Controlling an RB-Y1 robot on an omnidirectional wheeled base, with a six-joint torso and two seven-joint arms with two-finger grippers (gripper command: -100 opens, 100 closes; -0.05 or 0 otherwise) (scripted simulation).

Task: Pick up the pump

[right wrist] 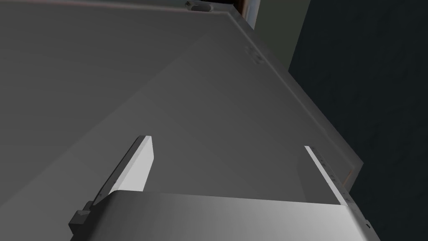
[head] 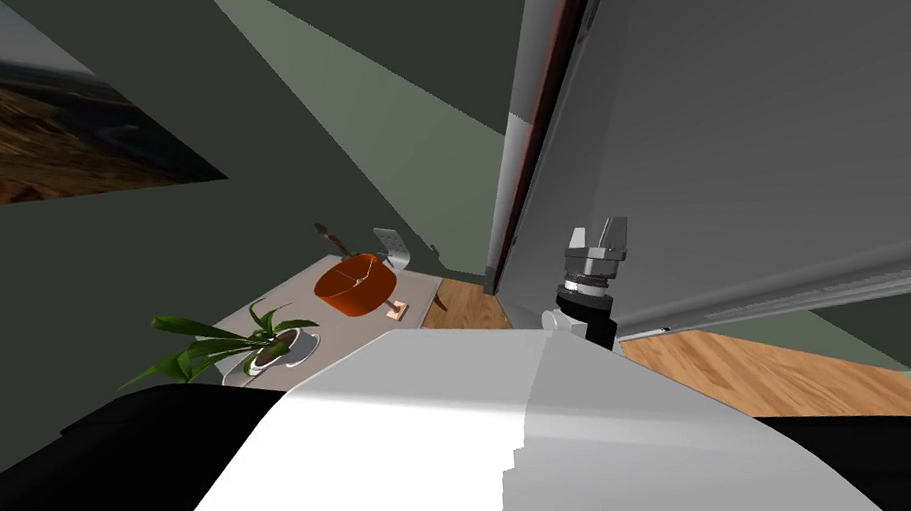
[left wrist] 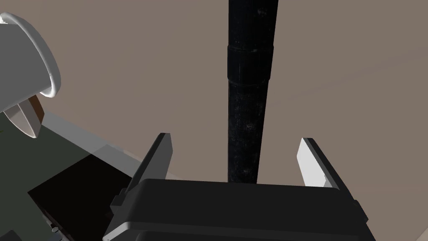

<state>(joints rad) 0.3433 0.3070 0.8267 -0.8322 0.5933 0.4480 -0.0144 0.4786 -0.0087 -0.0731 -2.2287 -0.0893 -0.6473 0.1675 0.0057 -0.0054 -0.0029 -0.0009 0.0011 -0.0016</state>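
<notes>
Taupe tabletop (left wrist: pixel 125 62) beneath left gripper (left wrist: pixel 236 138). Fingers spread wide, holding nothing. Black pump (left wrist: pixel 246 104) lying on that top, running lengthwise through the gap between the fingers, touching neither. White pot (left wrist: pixel 29 62) off to one side, near the table edge. Right gripper (right wrist: pixel 225 142) likewise wide open and empty, facing flat grey door panel (right wrist: pixel 125 62).

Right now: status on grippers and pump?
Left gripper open, straddling black pump tube, not touching. Right gripper open, facing grey panel. White plant pot nearby, not in the way.
</notes>
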